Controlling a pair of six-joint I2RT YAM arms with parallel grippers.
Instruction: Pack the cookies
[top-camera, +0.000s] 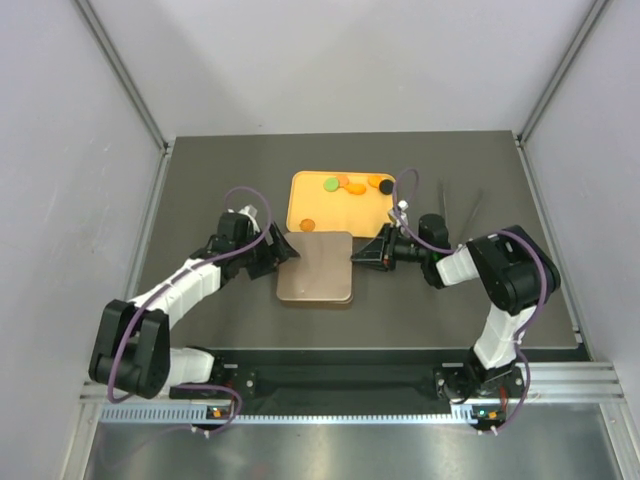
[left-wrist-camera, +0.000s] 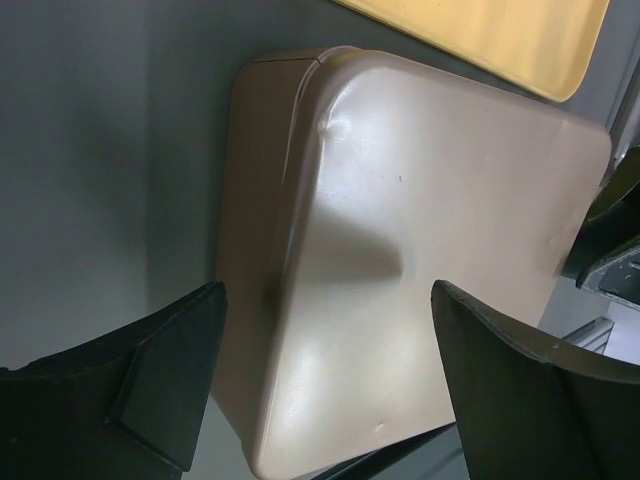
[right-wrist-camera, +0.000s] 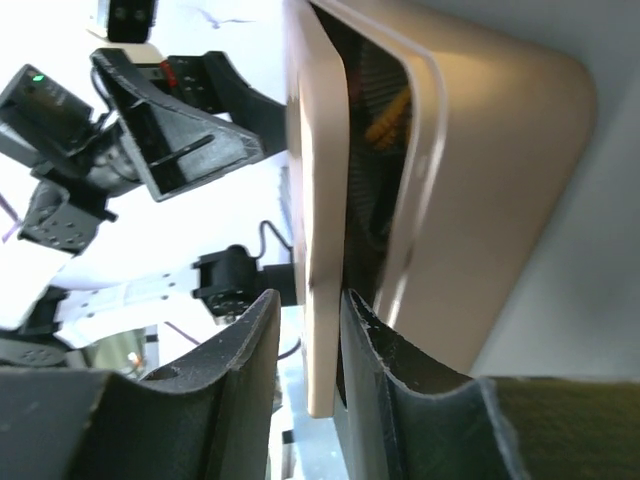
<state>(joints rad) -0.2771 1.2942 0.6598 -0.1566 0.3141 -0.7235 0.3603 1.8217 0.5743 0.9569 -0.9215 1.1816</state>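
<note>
One lid (right-wrist-camera: 320, 200) edge, seemingly in tool (right-wrist-camera: 310, 297)

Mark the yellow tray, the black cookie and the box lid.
yellow tray (top-camera: 303, 203), top view, bare floor at left.
black cookie (top-camera: 385, 187), top view, its centre.
box lid (top-camera: 315, 268), top view, middle of its top.

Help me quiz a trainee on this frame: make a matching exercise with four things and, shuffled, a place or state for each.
Things:
1. left gripper
2. right gripper
3. yellow tray
4. green cookie

Places or states:
a. pinching the edge of the lid
b. lying in the tray
c. open, at the left side of the box
d. on the far side of the box

Pairs: 1-c, 2-a, 3-d, 4-b
</note>
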